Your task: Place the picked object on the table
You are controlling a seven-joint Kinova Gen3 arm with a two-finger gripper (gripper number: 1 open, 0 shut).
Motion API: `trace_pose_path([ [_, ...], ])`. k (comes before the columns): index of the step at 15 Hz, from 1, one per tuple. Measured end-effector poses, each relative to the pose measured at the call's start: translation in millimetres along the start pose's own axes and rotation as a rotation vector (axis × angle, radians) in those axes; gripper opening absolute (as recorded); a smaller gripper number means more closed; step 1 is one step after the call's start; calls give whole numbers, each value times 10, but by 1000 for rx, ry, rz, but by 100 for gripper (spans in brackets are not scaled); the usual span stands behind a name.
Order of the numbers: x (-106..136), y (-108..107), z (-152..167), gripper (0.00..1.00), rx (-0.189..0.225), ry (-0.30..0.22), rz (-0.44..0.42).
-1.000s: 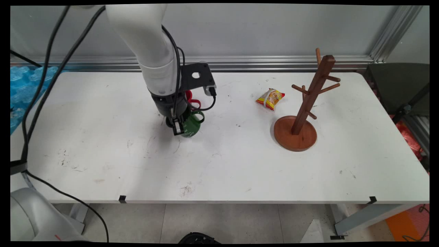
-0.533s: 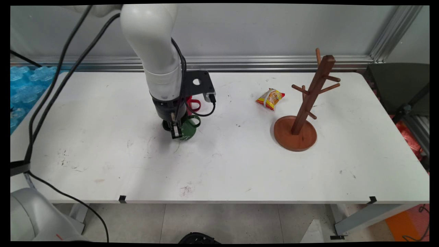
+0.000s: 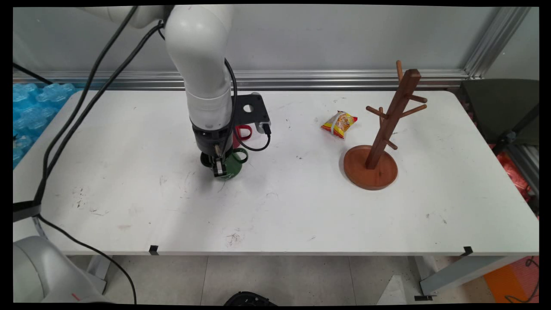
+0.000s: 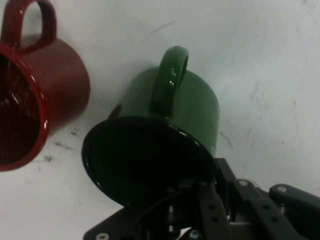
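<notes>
My gripper [image 3: 218, 166] points down at the table's middle left, shut on the rim of a green mug [image 3: 233, 165]. In the hand view the green mug [image 4: 190, 107] fills the centre, tilted, its dark opening facing the camera and its handle on top. The gripper [image 4: 212, 176] pinches the mug's rim at the lower right, one finger inside and one outside. Whether the mug's base touches the table I cannot tell. A red mug [image 4: 47, 95] stands close beside it at the left; in the main view the red mug [image 3: 244, 131] is mostly hidden behind the wrist.
A wooden mug tree [image 3: 379, 142] on a round base stands at the right. A yellow and red snack packet [image 3: 339, 123] lies behind and left of it. Blue packaging [image 3: 30, 112] sits off the table's left edge. Black cables hang at the left.
The gripper has shifted a little left and toward the near edge, carrying the green mug with it. The mug now sits lower and nearer the table. The wrist stands more upright.
</notes>
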Motion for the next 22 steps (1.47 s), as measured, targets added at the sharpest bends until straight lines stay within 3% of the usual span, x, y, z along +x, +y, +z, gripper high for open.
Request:
trace_pose_path([
  [9,14,34,34,0,8,-76,-25],
  [22,100,59,121,0,5,-122,-57],
])
